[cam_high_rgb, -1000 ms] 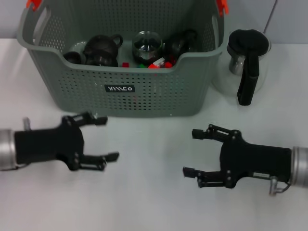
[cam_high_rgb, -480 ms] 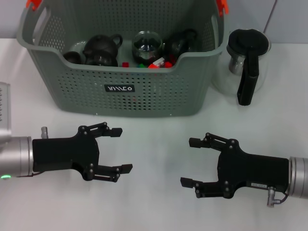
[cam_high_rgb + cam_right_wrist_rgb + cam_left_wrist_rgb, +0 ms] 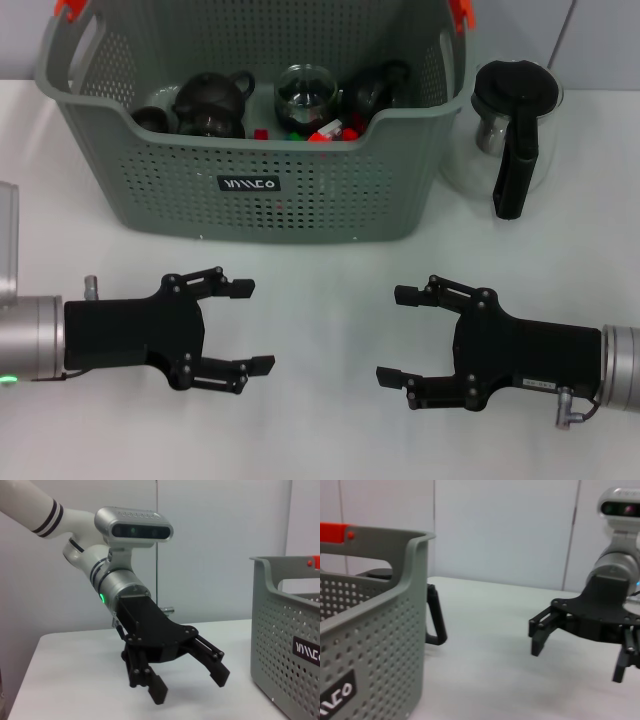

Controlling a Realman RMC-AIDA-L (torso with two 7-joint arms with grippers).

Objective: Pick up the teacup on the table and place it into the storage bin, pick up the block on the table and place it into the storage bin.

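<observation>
White table (image 3: 330, 280): storage bin (image 3: 250, 190) beyond both spread grippers.

**Bin loaded, standing beside the pitcher**

My storage bin (image 3: 250, 190), grey-green and perforated with orange handle clips and a black label, stands upright just left of the glass pitcher (image 3: 515, 135). Inside it I see dark teapots, a glass cup (image 3: 305, 97) and small red blocks (image 3: 325, 133).

Bright, even light; soft shadows
</observation>
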